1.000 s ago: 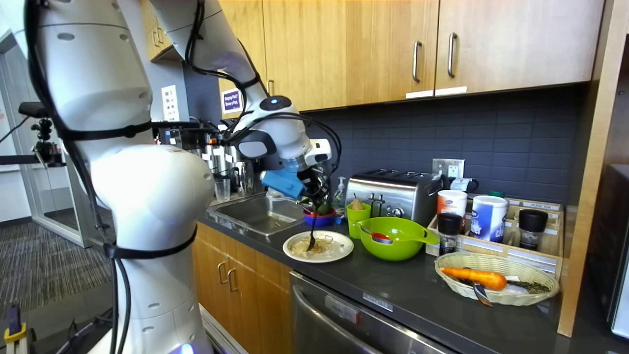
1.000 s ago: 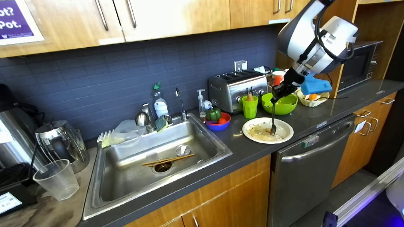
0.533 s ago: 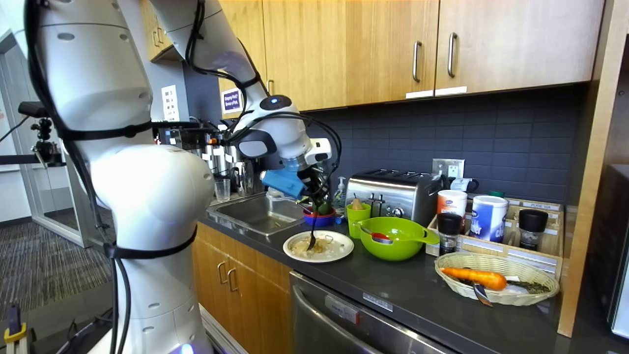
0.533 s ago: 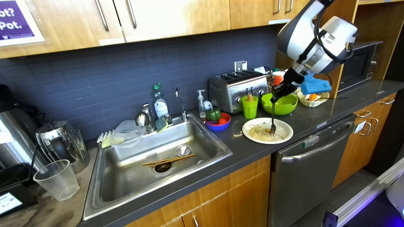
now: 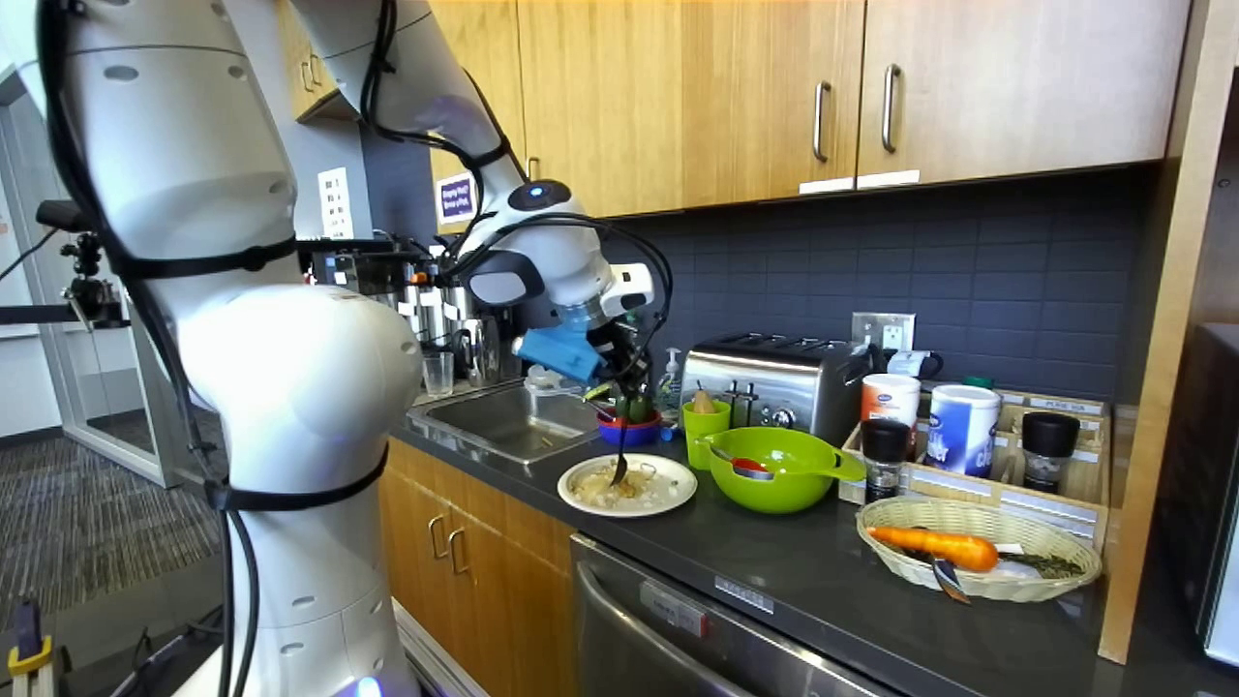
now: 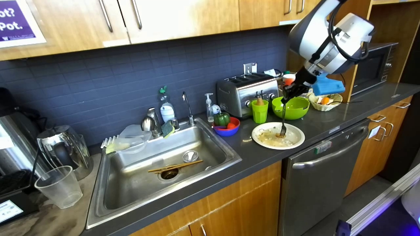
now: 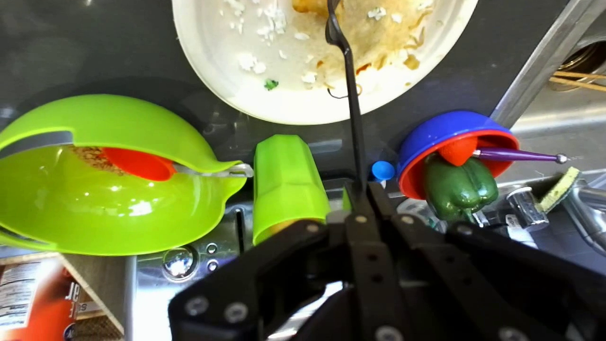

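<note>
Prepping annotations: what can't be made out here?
Fork tip: cut off by wrist view's top edge; too small in both exterior views to tell whether it pierces food.
Fork's upper end: hidden by the gripper, wrist view.
Green cup: lower inside hidden by its wall, both exterior views.
Orange canister: small print blurred, wrist view.

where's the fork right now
In the wrist view, the fork is clamped in the jaws right of centre, running up between the green cup and blue bowl, then over the plate.

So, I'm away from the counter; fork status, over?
Gripper closed on fork. Tines down at food on plate. Green bowl, green cup near plate, seemingly not blocking.
</note>
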### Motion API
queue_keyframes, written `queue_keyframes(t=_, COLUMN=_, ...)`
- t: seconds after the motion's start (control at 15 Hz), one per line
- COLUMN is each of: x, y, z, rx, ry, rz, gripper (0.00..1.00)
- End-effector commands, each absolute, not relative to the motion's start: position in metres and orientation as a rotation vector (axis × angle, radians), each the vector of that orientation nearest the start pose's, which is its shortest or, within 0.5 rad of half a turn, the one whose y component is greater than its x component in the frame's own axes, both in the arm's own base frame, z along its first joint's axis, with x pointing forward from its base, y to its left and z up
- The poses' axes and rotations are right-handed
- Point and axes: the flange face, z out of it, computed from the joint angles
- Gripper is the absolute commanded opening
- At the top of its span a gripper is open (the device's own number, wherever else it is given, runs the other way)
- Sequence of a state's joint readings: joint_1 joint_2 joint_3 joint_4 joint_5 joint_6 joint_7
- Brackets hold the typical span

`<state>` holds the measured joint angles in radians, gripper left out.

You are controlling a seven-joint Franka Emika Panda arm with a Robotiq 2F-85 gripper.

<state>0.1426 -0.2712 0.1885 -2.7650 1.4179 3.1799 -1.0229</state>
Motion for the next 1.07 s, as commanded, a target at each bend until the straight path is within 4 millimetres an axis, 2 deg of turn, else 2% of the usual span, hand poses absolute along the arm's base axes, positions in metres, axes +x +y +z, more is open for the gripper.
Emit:
queue_keyframes(t=0.0, x=0.367, y=0.029, z=0.344, rx=-2.832, ry=0.117, rz=-0.997, gripper=0.01)
queue_keyframes(t=0.53, x=0.371, y=0.019, z=0.343, rx=-2.835, ry=0.157, rz=-0.997, gripper=0.01)
queue_keyframes(t=1.0, x=0.374, y=0.019, z=0.34, rx=-2.827, ry=0.171, rz=-0.976, gripper=0.01)
